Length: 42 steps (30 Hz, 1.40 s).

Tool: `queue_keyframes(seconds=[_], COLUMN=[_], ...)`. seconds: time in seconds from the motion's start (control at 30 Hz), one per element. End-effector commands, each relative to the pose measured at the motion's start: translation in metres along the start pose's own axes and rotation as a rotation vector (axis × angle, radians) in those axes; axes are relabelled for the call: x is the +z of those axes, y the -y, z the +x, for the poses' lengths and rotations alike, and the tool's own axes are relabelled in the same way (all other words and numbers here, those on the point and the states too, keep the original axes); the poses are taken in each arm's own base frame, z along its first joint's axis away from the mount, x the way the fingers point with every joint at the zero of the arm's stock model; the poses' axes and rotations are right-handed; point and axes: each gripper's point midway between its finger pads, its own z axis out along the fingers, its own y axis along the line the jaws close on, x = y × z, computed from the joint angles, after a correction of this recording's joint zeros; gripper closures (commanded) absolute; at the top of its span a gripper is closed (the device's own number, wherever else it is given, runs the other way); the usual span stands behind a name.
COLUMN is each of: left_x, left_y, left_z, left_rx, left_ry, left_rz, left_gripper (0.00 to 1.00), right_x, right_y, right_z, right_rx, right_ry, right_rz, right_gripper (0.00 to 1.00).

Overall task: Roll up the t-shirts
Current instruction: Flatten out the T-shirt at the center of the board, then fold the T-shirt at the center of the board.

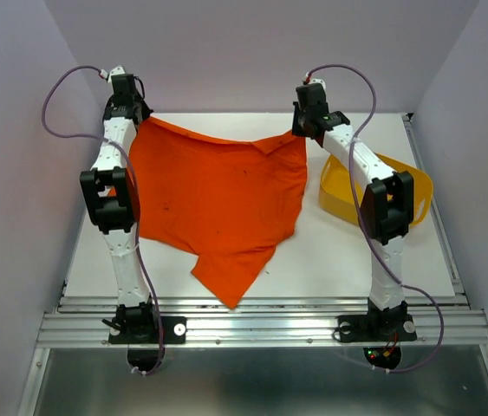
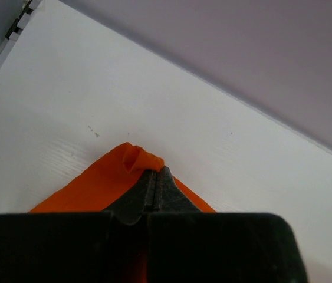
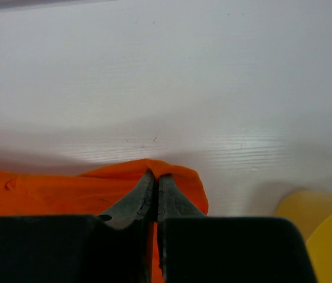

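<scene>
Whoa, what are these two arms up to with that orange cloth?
They are handling an orange t-shirt. The left gripper is shut on one far corner and the right gripper on the other, so its far edge sags between them while the rest trails over the white table. Nothing is rolled yet. A yellow tub sits on the right.

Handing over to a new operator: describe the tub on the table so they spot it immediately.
Start at the white table and go to its right side, under the right arm. There sits the yellow tub, partly hidden by that arm. It is the only rigid yellow thing there; its neighbour, the orange-red t-shirt, is soft cloth.
</scene>
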Motion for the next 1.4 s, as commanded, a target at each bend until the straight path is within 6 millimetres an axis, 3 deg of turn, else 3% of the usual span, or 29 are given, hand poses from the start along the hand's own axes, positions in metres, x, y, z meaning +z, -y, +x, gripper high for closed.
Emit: queue_keyframes(seconds=[0.0,0.27,0.47,0.67,0.73,0.77,0.8,1.13,1.37], left_x=[-0.002,-0.001,0.008,0.016,0.020,0.021,0.026,0.046,0.051], left_y=[0.021,0.047,0.052,0.054,0.056,0.056,0.055,0.052,0.041], left_z=[-0.039,-0.044,-0.036,-0.034,-0.033,-0.033,-0.029,-0.015,-0.005], left_rx=[0.014,0.025,0.033,0.049,0.049,0.049,0.049,0.055,0.070], left_ry=[0.089,0.121,0.107,0.107,0.108,0.109,0.102,0.096,0.074], left_rz=[0.044,0.096,0.111,0.122,0.132,0.134,0.133,0.138,0.103], left_gripper=[1.00,1.00,1.00,1.00,1.00,1.00,1.00,1.00,1.00], right_x=[0.009,0.023,0.023,-0.004,-0.012,-0.018,-0.020,-0.060,-0.080], right_y=[0.016,0.033,0.035,0.033,0.031,0.029,0.027,0.004,-0.014], right_z=[-0.034,-0.037,-0.020,0.000,0.026,0.018,0.031,0.050,0.083], right_rx=[0.021,0.034,0.047,0.145,0.158,0.168,0.158,0.166,0.153], right_ry=[0.085,0.084,0.039,-0.021,-0.077,-0.058,-0.080,-0.108,-0.148], right_rz=[0.041,0.073,0.070,0.036,0.020,0.010,0.010,-0.072,-0.082], right_gripper=[0.99,0.99,0.99,0.99,0.99,0.99,0.99,0.99,0.99])
